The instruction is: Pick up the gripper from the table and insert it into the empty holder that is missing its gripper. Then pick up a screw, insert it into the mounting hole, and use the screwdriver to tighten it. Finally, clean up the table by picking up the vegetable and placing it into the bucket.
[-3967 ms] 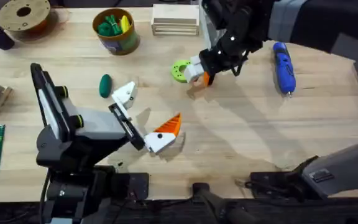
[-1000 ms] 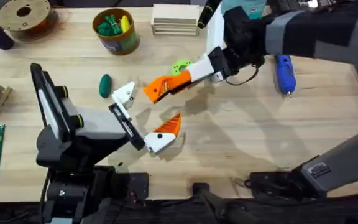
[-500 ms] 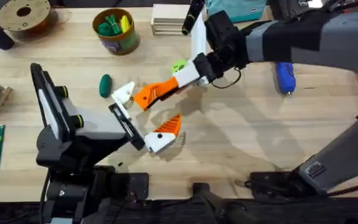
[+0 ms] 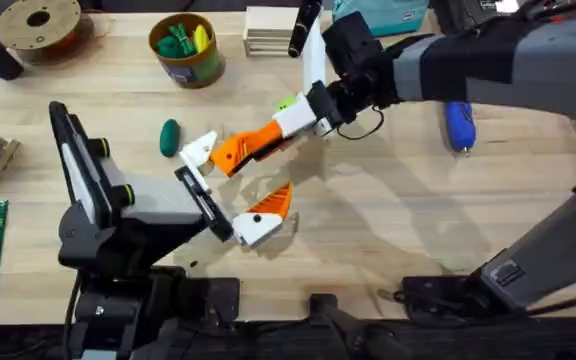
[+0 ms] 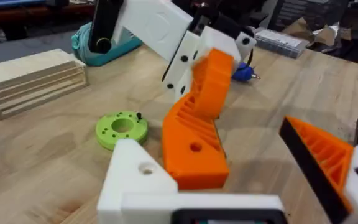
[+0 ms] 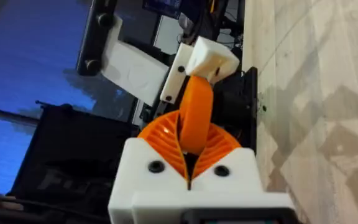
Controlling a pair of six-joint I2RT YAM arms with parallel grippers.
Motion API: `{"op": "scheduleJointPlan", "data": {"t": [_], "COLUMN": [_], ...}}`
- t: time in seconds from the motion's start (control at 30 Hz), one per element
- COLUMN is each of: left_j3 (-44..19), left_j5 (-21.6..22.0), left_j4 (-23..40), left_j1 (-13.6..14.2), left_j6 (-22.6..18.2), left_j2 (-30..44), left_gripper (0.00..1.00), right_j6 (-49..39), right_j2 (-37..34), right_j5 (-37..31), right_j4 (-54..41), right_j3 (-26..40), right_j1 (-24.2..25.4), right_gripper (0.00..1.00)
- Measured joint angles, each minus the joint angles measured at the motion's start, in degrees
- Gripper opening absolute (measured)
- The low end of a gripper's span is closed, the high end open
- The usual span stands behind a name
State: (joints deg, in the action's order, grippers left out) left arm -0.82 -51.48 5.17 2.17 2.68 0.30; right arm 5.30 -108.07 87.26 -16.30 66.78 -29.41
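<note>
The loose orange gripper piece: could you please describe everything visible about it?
The gripper is a ribbed orange plastic wedge with a small round hole in its side. It is clamped in the right gripper, held above the table, its lower end right against the bare white holder; whether it is seated cannot be told.

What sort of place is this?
Probably a robotics workshop or lab: two robot arms work at a wooden table, with a filament spool and a blue powered screwdriver lying about.

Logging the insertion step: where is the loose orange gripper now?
In the overhead view the gripper is left of centre, held in the right tool, its tip at the empty white holder, with the vegetable just beyond.
</note>
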Motion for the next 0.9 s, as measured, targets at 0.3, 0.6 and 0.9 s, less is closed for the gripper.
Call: {"op": "scheduleJointPlan", "data": {"t": [0.3,0.6,0.9], "left_j3": [0.00,0.00,0.00], "left_j5": [0.00,0.04,0.04], "left_j4": [0.00,0.00,0.00], "left_j1": [0.00,0.00,0.00], "left_j6": [0.00,0.22,0.22], "left_j2": [0.00,0.02,0.02], "left_gripper": [0.986,0.986,0.986], "right_j6": [2.47,3.55,4.58], "right_j2": [-0.89,-2.58,-2.58], "right_j5": [-0.01,0.00,0.00], "right_j4": [1.36,1.38,1.36], "right_j3": [0.00,0.00,0.02], "right_j1": [0.00,0.00,-0.01], "right_gripper": [0.006,0.006,0.006]}}
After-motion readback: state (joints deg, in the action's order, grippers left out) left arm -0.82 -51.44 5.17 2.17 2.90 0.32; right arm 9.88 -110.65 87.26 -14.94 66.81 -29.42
